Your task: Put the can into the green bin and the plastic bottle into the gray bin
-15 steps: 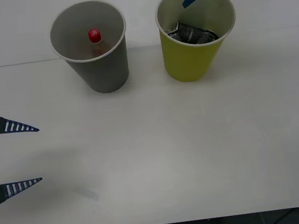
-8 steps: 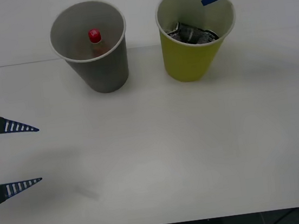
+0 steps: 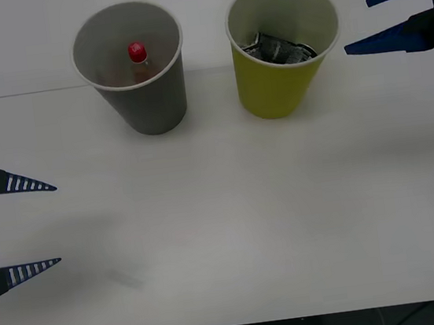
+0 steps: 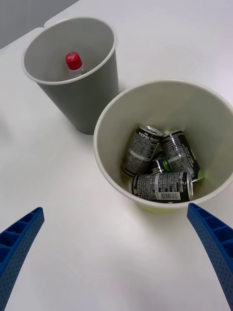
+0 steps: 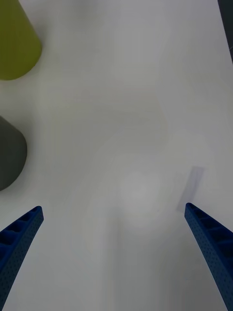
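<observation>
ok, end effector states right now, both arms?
Left end effector: open, empty, over the table's near left edge.
Right end effector: open, empty, to the right of the green bin.

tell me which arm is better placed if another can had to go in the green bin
Right, probably. The right gripper hangs open just beside the green bin, while the left gripper sits open far off, nearer the gray bin.

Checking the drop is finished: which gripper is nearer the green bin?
Right. The right gripper hangs open just beside the green bin, on its right. The left gripper waits open at the table's near left edge, far from it.
</observation>
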Robot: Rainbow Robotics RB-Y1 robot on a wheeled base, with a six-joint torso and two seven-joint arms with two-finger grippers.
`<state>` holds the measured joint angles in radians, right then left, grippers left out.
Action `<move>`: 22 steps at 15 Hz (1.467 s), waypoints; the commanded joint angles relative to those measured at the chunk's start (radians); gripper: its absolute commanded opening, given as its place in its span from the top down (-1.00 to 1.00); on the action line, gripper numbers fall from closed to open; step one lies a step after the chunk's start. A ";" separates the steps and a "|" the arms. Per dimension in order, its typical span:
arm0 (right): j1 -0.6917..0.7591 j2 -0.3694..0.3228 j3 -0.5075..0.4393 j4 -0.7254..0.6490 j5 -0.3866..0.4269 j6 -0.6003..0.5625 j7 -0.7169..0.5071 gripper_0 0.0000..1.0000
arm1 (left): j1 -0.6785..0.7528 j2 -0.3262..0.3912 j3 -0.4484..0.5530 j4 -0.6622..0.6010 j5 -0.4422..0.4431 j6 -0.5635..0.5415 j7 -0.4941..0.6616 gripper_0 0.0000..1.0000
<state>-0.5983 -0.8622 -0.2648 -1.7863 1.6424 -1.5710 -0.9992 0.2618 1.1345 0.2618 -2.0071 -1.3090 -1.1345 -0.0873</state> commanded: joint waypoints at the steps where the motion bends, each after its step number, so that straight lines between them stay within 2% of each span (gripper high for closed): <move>1: 0.129 -0.017 -0.068 -0.027 -0.092 0.000 0.162 -1.00 | 0.000 0.000 0.000 0.000 0.000 0.000 0.000 -1.00; 4: 0.241 -0.038 -0.103 -0.027 -0.181 0.000 0.303 -1.00 | 0.000 0.000 0.000 0.000 0.000 0.000 0.000 -1.00; 13: 0.469 -0.040 -0.189 -0.044 -0.276 0.000 0.637 -1.00 | 0.000 0.000 0.000 0.000 0.000 0.000 0.000 -1.00; 19: 0.594 -0.040 -0.208 -0.048 -0.312 0.000 0.801 -1.00 | 0.000 0.000 0.000 0.000 0.000 0.000 0.000 -1.00; 22: 0.643 -0.035 -0.212 -0.071 -0.319 0.000 0.817 -1.00 | 0.000 0.000 0.000 0.000 0.000 0.000 0.000 -1.00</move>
<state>0.0334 -0.8994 -0.4752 -1.8499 1.3238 -1.5709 -0.1860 0.2618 1.1345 0.2618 -2.0071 -1.3090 -1.1345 -0.0873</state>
